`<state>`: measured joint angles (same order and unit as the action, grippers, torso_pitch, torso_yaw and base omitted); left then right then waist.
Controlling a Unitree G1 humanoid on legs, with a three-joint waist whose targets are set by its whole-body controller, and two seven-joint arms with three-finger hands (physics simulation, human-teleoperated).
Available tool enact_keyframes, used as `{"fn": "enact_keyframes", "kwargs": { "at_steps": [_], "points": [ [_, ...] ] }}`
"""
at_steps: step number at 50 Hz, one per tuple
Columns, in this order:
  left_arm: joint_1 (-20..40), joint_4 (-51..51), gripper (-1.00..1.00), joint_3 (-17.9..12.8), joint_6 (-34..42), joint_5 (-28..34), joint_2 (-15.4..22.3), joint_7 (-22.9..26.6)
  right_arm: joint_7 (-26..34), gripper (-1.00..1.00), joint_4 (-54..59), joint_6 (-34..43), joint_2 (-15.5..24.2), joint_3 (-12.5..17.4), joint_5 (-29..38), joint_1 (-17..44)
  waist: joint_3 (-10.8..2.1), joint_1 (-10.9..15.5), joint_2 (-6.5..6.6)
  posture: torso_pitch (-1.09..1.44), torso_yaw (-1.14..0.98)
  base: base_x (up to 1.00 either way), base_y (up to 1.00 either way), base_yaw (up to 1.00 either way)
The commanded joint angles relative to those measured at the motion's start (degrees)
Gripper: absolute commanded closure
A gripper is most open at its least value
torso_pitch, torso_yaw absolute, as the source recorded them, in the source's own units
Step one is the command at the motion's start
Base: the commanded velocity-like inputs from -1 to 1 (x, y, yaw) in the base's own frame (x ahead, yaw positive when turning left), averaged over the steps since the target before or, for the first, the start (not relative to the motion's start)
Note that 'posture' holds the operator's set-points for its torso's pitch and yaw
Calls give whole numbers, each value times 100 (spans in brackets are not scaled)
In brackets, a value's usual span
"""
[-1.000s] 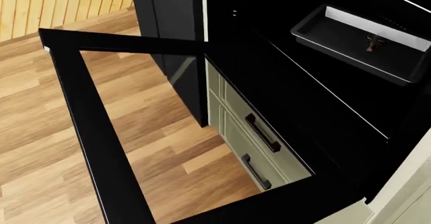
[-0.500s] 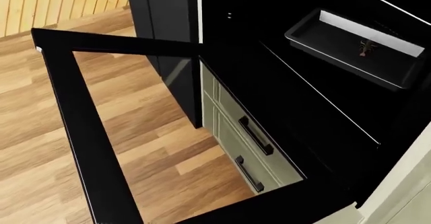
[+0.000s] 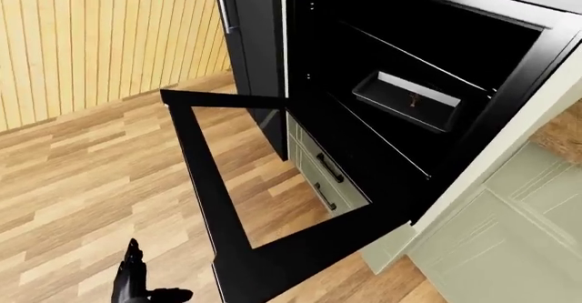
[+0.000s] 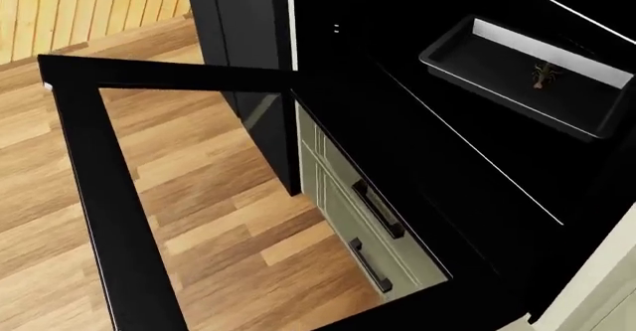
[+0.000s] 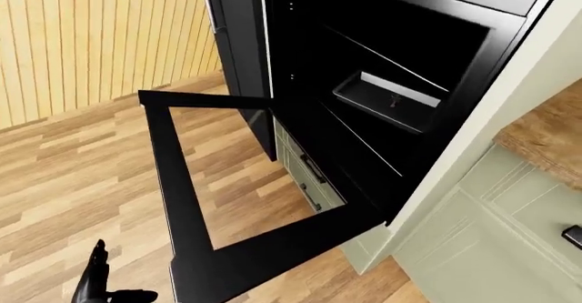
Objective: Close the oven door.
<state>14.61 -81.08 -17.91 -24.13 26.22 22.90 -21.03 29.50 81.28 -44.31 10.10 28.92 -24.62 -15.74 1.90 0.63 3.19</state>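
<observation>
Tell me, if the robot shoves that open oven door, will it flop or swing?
The oven door looks like a rigid black frame around a glass pane, so it probably swings as one stiff piece. It seems hinged at the oven's lower edge, so a push from below should pivot it up. The glass may make it heavy.

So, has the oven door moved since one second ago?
No. The oven door keeps its place against the drawers; the whole head view shifted slightly, so the camera moved.

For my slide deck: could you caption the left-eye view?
Oven door hangs fully open, a tray on the rack inside; the robot's left hand hovers low, clear of the door.
</observation>
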Motion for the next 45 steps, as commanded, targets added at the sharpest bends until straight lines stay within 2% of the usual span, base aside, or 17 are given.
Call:
{"fn": "enact_keyframes", "kwargs": {
  "at_steps": [1, 4, 6, 7, 8, 9, 10, 12, 15, 16, 17, 20, 28, 29, 34, 41, 45],
  "points": [
    [103, 140, -100, -10, -129, -11, 70, -51, -13, -100, -77, -152, 115, 53, -82, -25, -19, -7, -6, 0, 0, 6, -8, 0],
    [103, 140, -100, -12, -128, -14, 69, -51, -5, -100, -77, -147, 116, 49, -83, -25, -15, 7, -207, 0, 0, 8, -9, 0],
    [103, 140, -100, -12, -130, -14, 69, -52, 1, -100, -77, -154, 114, 53, -90, -25, -48, 12, -444, 0, 0, 7, -8, 0],
    [103, 140, -100, -12, -133, -15, 69, -46, 8, -100, -77, -154, 114, 52, -92, -24, -107, 3, -634, 0, 0, 8, -8, 0],
    [103, 140, -100, -12, -133, -15, 69, -45, 14, -100, -77, -161, 113, 55, -96, -24, -100, 0, -615, 0, 0, 6, -8, 0],
    [103, 140, -100, -12, -134, -15, 69, -44, 18, -100, -77, -153, 112, 62, -109, -22, -71, -72, -476, 0, 0, 7, 0, 0],
    [103, 140, -100, -13, -135, -17, 69, -45, 14, -100, -76, -137, 114, 57, -108, -22, 120, -66, -506, 0, 0, 2, 0, 0],
    [103, 140, -100, -15, -136, -20, 68, -45, -44, -100, -76, -142, 115, 43, -93, -25, 15, -131, -362, 0, 0, 0, 0, 0],
    [103, 140, -100, -14, -132, -21, 68, -45, -10, -100, -77, -136, 114, 50, -108, -23, 19, -158, -100, 0, 0, 0, 0, 0],
    [103, 140, -100, -14, -131, -20, 69, -46, -12, -100, -76, -136, 115, 47, -105, -23, 53, -146, -55, 0, 0, 0, 0, 0],
    [103, 140, -100, -20, -133, -29, 68, -33, -7, -100, -76, -136, 115, 48, -108, -23, 23, -186, -155, 0, 0, 0, 0, 0],
    [102, 140, -100, -20, -137, -31, 67, -33, -7, -100, -76, -132, 115, 47, -109, -23, -66, -202, -120, 0, 0, 0, 0, 0],
    [97, 140, -100, -10, -241, -31, 72, 112, 37, -100, -76, -130, 114, 51, -126, -22, -147, -251, -114, 0, 0, 0, 0, 0],
    [102, 135, -100, 111, -265, 138, 96, 23, 39, -100, -76, -124, 114, 50, -127, -21, -150, -257, -115, 0, 0, 0, 0, 0],
    [104, 139, -100, -30, -207, -13, 71, 252, 43, -100, -76, -108, 117, 41, -119, -23, -140, -286, -114, 0, 0, 0, 0, 0],
    [99, 141, -100, -42, -244, -72, 64, 368, -1, -100, -76, -45, 122, 27, -102, -24, -101, -317, -93, 0, 0, 0, 0, 0],
    [92, 142, -100, -74, -389, -126, 57, 410, 2, -100, -76, -51, 124, 18, -87, -27, -16, -326, -83, 3, 0, 0, 0, 0]
  ]
}}
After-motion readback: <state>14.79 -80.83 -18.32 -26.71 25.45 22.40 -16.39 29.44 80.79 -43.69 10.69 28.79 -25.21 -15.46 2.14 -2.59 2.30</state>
